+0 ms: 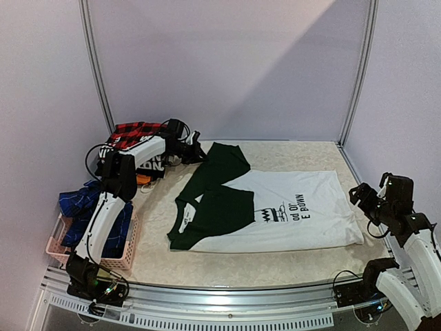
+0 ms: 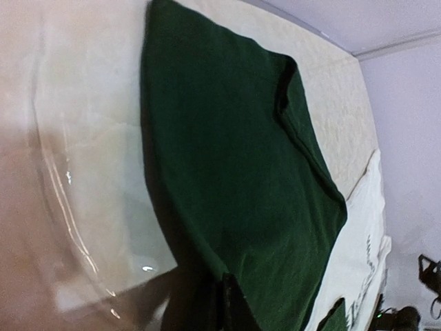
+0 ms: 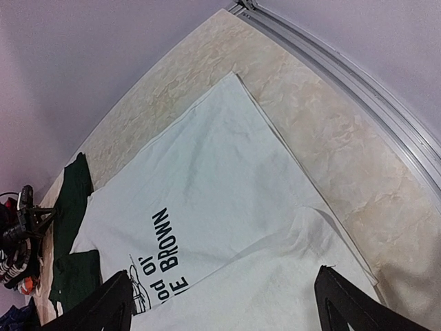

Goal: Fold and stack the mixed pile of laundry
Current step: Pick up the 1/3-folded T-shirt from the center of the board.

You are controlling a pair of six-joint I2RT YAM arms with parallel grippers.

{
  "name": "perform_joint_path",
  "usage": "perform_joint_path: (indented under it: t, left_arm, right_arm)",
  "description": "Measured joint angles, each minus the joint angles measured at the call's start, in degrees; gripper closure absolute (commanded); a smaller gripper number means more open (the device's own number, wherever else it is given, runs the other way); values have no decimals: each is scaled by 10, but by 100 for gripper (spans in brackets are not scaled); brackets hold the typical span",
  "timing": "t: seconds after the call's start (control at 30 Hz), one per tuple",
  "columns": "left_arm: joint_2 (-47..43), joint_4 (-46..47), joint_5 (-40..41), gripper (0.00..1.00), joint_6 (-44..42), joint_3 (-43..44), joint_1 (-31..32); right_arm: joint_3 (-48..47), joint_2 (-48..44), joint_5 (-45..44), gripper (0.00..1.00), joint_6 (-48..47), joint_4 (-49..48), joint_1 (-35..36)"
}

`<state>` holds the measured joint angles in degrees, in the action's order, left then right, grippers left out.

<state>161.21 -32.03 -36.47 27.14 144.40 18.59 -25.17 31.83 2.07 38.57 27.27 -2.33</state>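
Mixed laundry pile (image 1: 134, 141) is heaped at the far left corner of the desk (image 1: 275, 261). Its red-and-black plaid shirt (image 1: 129, 132) is on top, and a dark piece with white lettering beneath is mostly hidden behind the left arm. Blue plaid cloth (image 1: 79, 198) hangs over the pink basket (image 1: 125, 261) at the left edge; what lies deeper in the basket is covered by the arm. One white T-shirt (image 1: 306, 221) lies spread flat mid-desk, its black print only partly readable. One of its dark green sleeves (image 1: 222, 165) points toward the back wall, the other is folded over the chest. The left gripper (image 1: 194, 150) is at the tip of the far sleeve. In the left wrist view green cloth (image 2: 227, 158) fills the middle of the frame and runs down to a dark blur at the bottom edge, so I cannot tell whether the jaws are closed on the sleeve or merely beside it. The right gripper (image 1: 360, 196) hovers off the shirt's hem end. In the right wrist view its fingers (image 3: 103, 307) are cut off by the frame bottom. The jaws are spread wide above white fabric (image 3: 207, 186) and hold nothing.
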Motion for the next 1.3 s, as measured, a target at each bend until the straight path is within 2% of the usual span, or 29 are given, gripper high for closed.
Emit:
perform_joint_path:
  t: [0.2,0.33,0.47,0.57,0.93,1.07,1.3]
  left_arm:
    - [0,4,9,100,1,-4,0]
    - [-11,14,11,100,0,-37,1]
    - [-45,17,13,100,-4,-89,4]
    - [-79,16,15,100,-11,-114,10]
    - [-212,27,28,100,-37,-185,33]
    - [-237,31,36,100,-45,-234,38]
    - [-282,34,51,100,-57,-324,46]
  right_arm:
    - [1,-1,1,4,-3,-3,0]
    - [0,25,3,3,-10,-20,0]
    - [-23,110,16,1,-20,-30,0]
    - [-64,190,31,1,-30,-38,0]
    - [-222,387,42,1,-76,-63,0]
    - [-294,472,30,7,-89,-58,0]
    - [-451,648,-5,24,-114,-18,0]
